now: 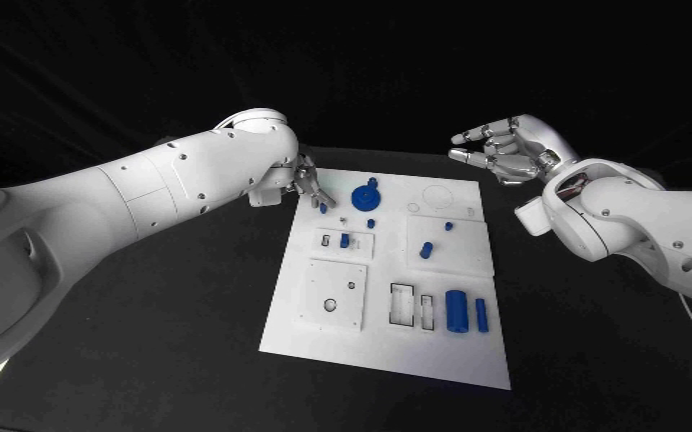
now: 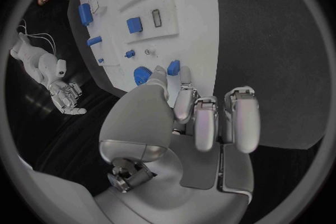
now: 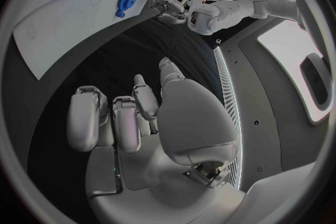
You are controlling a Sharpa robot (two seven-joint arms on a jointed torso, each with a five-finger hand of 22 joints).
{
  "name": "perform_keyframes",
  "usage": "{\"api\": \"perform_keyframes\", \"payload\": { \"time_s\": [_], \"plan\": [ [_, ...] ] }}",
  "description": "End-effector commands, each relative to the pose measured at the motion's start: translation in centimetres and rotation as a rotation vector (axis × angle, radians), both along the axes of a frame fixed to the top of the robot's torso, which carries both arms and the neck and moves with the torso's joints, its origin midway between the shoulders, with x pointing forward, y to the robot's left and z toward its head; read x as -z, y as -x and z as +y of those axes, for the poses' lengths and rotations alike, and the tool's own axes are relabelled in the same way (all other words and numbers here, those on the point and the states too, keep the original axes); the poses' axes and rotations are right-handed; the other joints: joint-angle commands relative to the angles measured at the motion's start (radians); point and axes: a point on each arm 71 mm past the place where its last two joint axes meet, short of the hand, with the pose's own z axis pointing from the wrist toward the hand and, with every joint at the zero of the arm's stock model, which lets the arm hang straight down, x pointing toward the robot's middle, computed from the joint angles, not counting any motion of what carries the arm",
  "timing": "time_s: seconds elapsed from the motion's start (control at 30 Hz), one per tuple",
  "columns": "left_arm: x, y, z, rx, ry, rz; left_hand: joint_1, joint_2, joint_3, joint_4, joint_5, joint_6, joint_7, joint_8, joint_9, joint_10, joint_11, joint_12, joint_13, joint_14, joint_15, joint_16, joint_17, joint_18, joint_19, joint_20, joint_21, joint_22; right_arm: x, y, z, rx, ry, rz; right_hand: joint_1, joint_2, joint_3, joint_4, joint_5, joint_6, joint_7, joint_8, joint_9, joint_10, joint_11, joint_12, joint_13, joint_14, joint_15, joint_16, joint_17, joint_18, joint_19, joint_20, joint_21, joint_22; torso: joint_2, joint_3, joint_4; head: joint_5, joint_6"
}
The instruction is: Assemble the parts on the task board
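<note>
Black tabletop, white task board mid-scene, blue parts scattered in its recesses. Left hand at board's far left corner, fingers reaching to small blue peg – touching or just short, cannot tell; likely lining up pick. Right hand raised well off board's far right corner, fingers apart, holding nothing – probably waiting clear. Left wrist view shows fingertips beside peg; head view shows that too. Blue gear near left hand.

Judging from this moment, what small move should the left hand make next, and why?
Probably close its fingertips on the small blue part at the task board's far left corner: the left hand hovers just at it, holding nothing, while the right hand waits open off the board.
</note>
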Motion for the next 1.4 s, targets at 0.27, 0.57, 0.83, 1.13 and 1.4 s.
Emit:
{"api": "perform_keyframes", "payload": {
  "time_s": [0.27, 0.57, 0.83, 1.13, 1.4],
  "plan": [
    [-0.20, -0.16, -0.28, 0.005, 0.025, -0.030, 0.052, 0.027, 0.024, -0.018, 0.000, -0.001, -0.001, 0.009, 0.001, 0.006, -0.003, 0.003, -0.002, 0.105, -0.006, 0.003, 0.263, -0.006, 0.050, -0.004, 0.003, 0.121, 0.17, 0.03, 0.24, -0.019, 0.002, 0.005, -0.007, 0.007, -0.007, 0.001, 0.007, -0.004, 0.001, 0.005, 0.002, -0.003, -0.001, -0.002, 0.002, 0.072, -0.001, -0.006, 0.140, 0.011, -0.006, 0.002, -0.003, 0.000, 0.000, -0.0010, 0.0007, 0.003, 0.000],
    [-0.09, -0.11, -0.35, 0.014, 0.022, -0.012, 0.083, 0.038, 0.042, -0.036, 0.000, -0.010, -0.001, 0.008, -0.002, 0.003, -0.003, 0.000, -0.006, 0.105, -0.006, 0.003, 0.263, -0.006, 0.050, -0.005, 0.002, 0.122, 0.19, 0.03, 0.27, -0.021, 0.002, 0.007, -0.007, 0.007, -0.007, 0.001, 0.007, -0.004, 0.001, 0.005, 0.002, -0.003, -0.001, -0.002, 0.002, 0.072, -0.001, -0.006, 0.140, 0.011, -0.006, 0.002, -0.003, 0.000, 0.000, -0.0012, 0.0006, 0.006, -0.003],
    [0.22, 0.06, -0.49, 0.030, 0.005, 0.029, 0.089, 0.038, 0.047, -0.041, -0.002, -0.010, -0.001, 0.008, -0.003, 0.004, -0.003, 0.000, -0.005, 0.105, -0.006, 0.003, 0.263, -0.006, 0.050, -0.005, 0.003, 0.122, 0.22, 0.04, 0.33, -0.024, 0.002, 0.008, -0.007, 0.007, -0.007, 0.001, 0.007, -0.004, 0.001, 0.005, 0.002, -0.003, -0.001, -0.002, 0.002, 0.072, -0.001, -0.006, 0.140, 0.011, -0.006, 0.002, -0.003, 0.000, -0.001, -0.0006, 0.0003, 0.008, -0.003],
    [0.27, 0.04, -0.43, 0.022, 0.000, 0.030, 0.076, 0.032, 0.042, -0.034, -0.005, -0.006, 0.000, 0.009, -0.005, 0.006, -0.002, 0.002, -0.004, 0.105, -0.005, 0.003, 0.263, -0.006, 0.051, -0.005, 0.003, 0.124, 0.21, 0.05, 0.35, -0.024, 0.002, 0.008, -0.007, 0.008, -0.007, 0.001, 0.007, -0.004, 0.001, 0.005, 0.002, -0.003, -0.001, -0.002, 0.002, 0.072, -0.001, -0.006, 0.140, 0.011, -0.006, 0.002, -0.003, 0.000, 0.000, -0.0006, -0.0003, 0.009, -0.003],
    [0.20, -0.03, -0.47, 0.020, 0.012, 0.018, 0.106, 0.055, 0.074, -0.048, 0.000, -0.005, -0.007, 0.010, -0.008, 0.007, -0.008, 0.002, -0.003, 0.105, -0.009, 0.003, 0.263, -0.006, 0.050, -0.007, 0.002, 0.122, 0.21, 0.05, 0.34, -0.024, 0.001, 0.008, -0.007, 0.009, -0.008, 0.001, 0.007, -0.004, 0.001, 0.005, 0.002, -0.003, -0.001, -0.002, 0.002, 0.072, -0.001, -0.007, 0.140, 0.011, -0.006, 0.002, -0.004, -0.001, 0.000, -0.0005, 0.0000, 0.009, -0.006]
  ]
}}
